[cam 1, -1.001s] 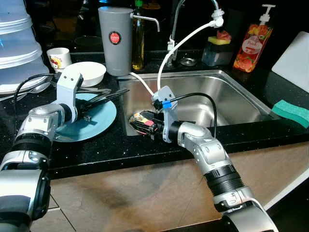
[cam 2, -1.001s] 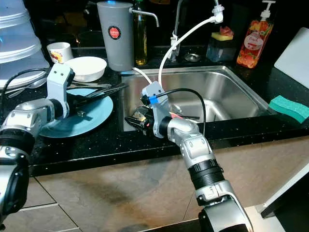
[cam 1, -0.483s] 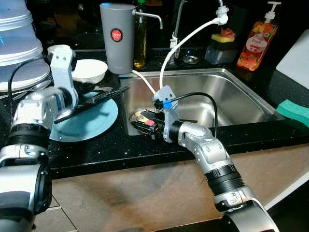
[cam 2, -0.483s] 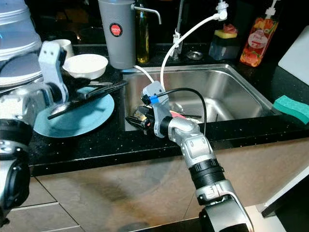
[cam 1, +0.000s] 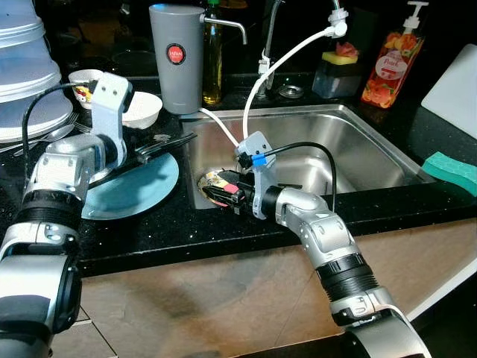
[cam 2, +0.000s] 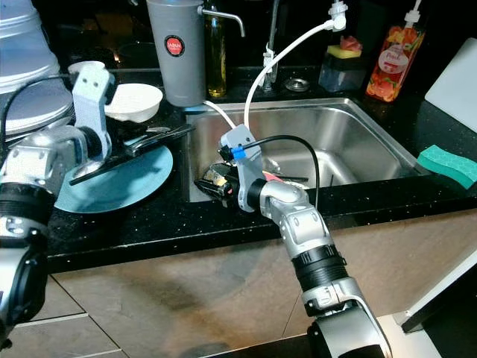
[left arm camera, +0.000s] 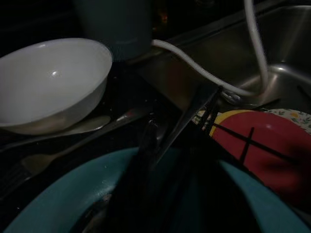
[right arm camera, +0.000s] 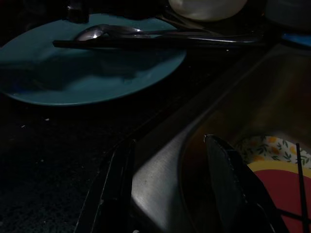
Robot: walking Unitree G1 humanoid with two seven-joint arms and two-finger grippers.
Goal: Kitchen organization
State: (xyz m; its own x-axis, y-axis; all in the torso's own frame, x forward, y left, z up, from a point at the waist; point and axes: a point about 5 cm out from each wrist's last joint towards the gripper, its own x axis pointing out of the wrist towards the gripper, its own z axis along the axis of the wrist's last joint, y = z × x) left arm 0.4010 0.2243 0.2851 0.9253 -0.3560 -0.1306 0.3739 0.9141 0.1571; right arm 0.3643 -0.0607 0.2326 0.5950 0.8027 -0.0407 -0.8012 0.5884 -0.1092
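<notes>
At the sink's (cam 1: 373, 149) near left corner we saw our right gripper (cam 1: 212, 192) spread wide beside a floral plate (right arm camera: 272, 150), apparently not clamping it, while beyond, our left gripper (cam 1: 160, 148) hovered over the blue plate (cam 1: 141, 190), its finger spacing too dark to judge.

Soap bottle (cam 1: 390, 66) behind sink; green sponge (cam 1: 449, 171) right.

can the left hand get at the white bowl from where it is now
Probably yes. The left hand hangs over the blue plate, and the white bowl sits just behind it on the counter, open on top; only cutlery lies between.
</notes>
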